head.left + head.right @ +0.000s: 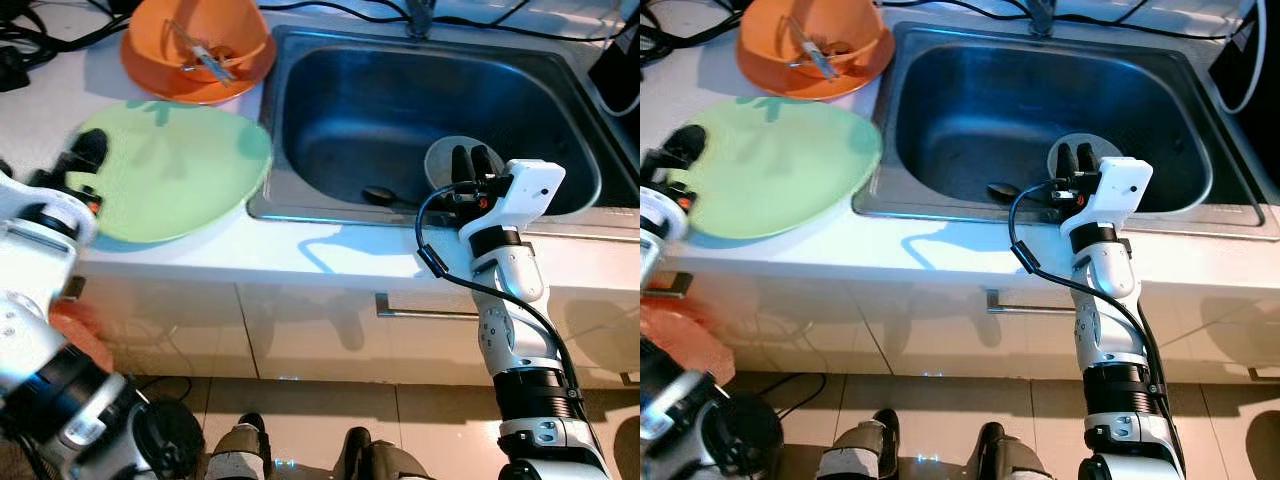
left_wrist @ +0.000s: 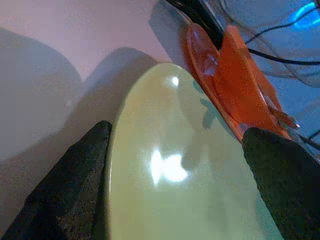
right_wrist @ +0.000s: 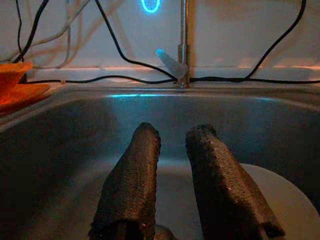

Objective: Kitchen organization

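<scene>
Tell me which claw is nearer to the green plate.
Left. The left claw straddles the green plate at its edge on the counter, fingers either side. The right claw hangs over the sink, well away from the plate.

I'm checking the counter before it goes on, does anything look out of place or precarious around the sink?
Yes. The green plate lies with its edge sticking out over the sink rim. The left pincer is spread open around it. The orange bowl behind holds a utensil.
</scene>
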Controlling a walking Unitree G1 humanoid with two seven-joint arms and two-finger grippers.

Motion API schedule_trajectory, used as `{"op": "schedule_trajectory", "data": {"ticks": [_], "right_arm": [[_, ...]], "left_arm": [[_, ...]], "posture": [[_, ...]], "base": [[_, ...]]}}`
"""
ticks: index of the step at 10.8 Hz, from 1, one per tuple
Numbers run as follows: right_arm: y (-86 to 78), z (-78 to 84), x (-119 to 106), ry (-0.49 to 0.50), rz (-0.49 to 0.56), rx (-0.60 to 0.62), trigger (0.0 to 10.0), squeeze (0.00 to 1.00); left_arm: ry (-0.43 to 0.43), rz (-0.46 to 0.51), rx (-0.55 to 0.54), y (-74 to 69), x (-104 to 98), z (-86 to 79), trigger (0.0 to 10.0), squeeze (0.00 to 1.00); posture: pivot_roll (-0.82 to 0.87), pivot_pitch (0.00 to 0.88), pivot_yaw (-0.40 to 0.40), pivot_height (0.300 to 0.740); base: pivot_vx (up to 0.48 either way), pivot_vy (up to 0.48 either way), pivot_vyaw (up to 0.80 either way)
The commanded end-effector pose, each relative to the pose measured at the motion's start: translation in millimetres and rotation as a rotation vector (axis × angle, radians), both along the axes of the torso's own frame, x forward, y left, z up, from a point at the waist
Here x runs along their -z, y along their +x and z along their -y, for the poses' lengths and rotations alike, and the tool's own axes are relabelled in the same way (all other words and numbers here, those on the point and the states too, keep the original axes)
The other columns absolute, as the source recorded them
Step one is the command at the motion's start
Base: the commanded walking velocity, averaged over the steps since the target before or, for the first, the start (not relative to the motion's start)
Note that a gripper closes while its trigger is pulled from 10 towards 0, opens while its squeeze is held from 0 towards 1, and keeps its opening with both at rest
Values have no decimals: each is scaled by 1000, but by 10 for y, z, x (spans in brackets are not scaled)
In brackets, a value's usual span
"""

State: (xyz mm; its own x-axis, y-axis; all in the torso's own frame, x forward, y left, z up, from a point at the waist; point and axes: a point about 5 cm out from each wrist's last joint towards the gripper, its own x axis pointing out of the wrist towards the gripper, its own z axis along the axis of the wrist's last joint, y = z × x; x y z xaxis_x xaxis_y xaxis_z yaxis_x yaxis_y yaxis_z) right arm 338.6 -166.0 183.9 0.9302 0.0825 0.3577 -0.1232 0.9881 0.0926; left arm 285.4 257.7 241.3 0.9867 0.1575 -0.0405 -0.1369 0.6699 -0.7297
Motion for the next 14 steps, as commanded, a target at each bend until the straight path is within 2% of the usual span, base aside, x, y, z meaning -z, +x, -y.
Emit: {"op": "schedule_trajectory", "data": {"ticks": [1, 3, 6, 7, 9, 11, 14], "right_arm": [[-12, -22, 118, -5, -55, -12, 10000, 0], [-9, -22, 116, -6, -56, -14, 10000, 0], [-3, -48, 117, -4, -58, -23, 10000, 0], [-4, -43, 121, -4, -59, -22, 10000, 0], [-6, -41, 119, -5, -59, -21, 10000, 0], [-10, -44, 123, -5, -61, -21, 10000, 0], [-16, -57, 133, 0, -63, -21, 10000, 0]], "left_arm": [[-58, -193, 94, 32, 398, 147, 10000, 0], [-21, -230, 109, -108, 455, 181, 10000, 0], [-1, -246, 152, -213, 460, 233, 10000, 0], [-19, -248, 168, -217, 485, 279, 10000, 0], [-81, -240, 262, -185, 547, 547, 10000, 0], [-98, -266, 287, -168, 639, 636, 10000, 0], [-89, -265, 265, -113, 636, 638, 10000, 0]], "posture": [[214, 232, -66, 740], [225, 244, -67, 740], [227, 248, -67, 740], [226, 248, -67, 740], [221, 249, -67, 740], [215, 248, -68, 740], [215, 246, -66, 740]], "base": [[0, 0, 0], [0, 0, 0], [0, 0, 0], [0, 0, 0], [0, 0, 0], [0, 0, 0], [0, 0, 0]]}}
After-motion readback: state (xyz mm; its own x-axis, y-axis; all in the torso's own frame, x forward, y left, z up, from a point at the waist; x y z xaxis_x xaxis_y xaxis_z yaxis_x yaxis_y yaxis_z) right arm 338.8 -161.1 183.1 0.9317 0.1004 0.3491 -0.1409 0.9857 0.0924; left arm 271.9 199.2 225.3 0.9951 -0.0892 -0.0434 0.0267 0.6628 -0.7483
